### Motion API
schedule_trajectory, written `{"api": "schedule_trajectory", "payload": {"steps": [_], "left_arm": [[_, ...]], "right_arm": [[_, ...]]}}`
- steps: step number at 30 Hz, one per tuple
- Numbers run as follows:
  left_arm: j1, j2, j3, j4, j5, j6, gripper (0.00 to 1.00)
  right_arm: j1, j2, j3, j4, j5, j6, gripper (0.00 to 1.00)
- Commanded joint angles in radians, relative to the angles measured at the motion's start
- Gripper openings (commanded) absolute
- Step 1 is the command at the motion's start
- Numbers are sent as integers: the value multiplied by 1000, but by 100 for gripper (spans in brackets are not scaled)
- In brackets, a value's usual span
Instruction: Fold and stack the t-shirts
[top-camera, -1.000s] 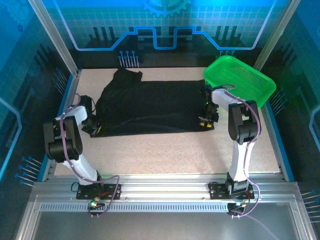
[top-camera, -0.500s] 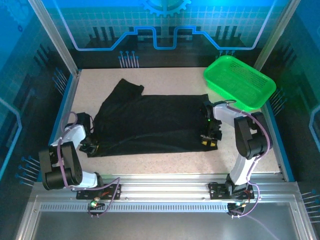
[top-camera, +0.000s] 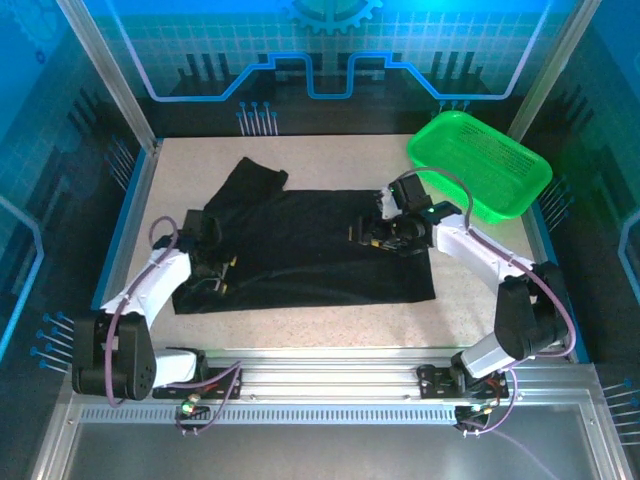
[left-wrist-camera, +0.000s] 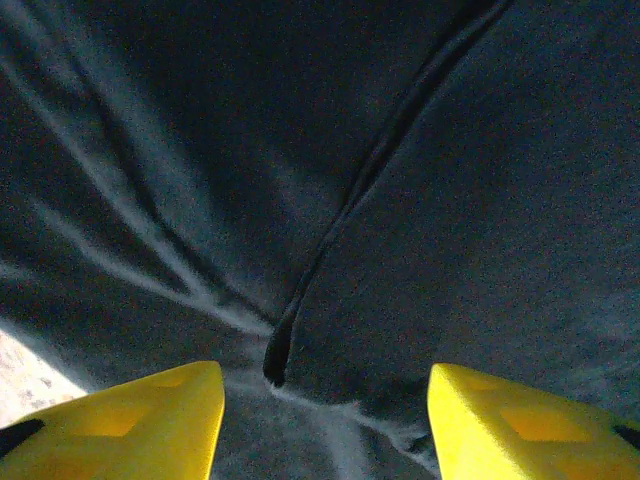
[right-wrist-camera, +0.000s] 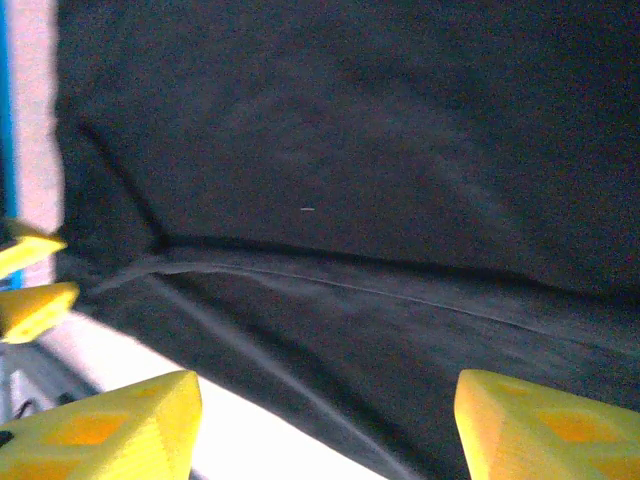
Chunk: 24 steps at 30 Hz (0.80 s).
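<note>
One black t-shirt (top-camera: 300, 250) lies spread across the middle of the table, one sleeve pointing to the far left. My left gripper (top-camera: 220, 273) hovers over its left part, open, with nothing between the yellow fingers (left-wrist-camera: 150, 420). Beneath my left gripper (left-wrist-camera: 325, 425) the t-shirt (left-wrist-camera: 450, 200) shows a dark fold line. Over the shirt's right part my right gripper (top-camera: 360, 236) is open too. In the right wrist view the right gripper (right-wrist-camera: 325, 425) stands above the t-shirt (right-wrist-camera: 350, 150) near its front hem, holding nothing.
A green plastic basket (top-camera: 480, 165) sits at the far right corner, just behind the right arm. Bare speckled table (top-camera: 330, 325) runs along the front of the shirt. Blue rails (top-camera: 125, 225) border the table's sides.
Both grippers have opened and let go of the shirt's side edges. They moved inward over the cloth. Over the second the shirt was drawn toward the front.
</note>
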Motion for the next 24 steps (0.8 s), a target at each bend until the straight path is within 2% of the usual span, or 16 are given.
{"api": "schedule_trajectory", "payload": {"steps": [1,9,13,19,24], "left_arm": [[-35,42,-7,47,69,-162,58],[-58,142,43,-9,52,-150,51],[-65,160,39,16,35,-156,38],[-76,196,126,11,-16,-85,0],[-106,306,300,-52,-32,74,0]], "right_arm": [[35,38,31,108,-137,-6,69],[27,51,33,87,-119,-2,69],[15,49,27,76,-111,-1,69],[4,52,27,63,-96,5,67],[-13,59,32,58,-94,15,67]]}}
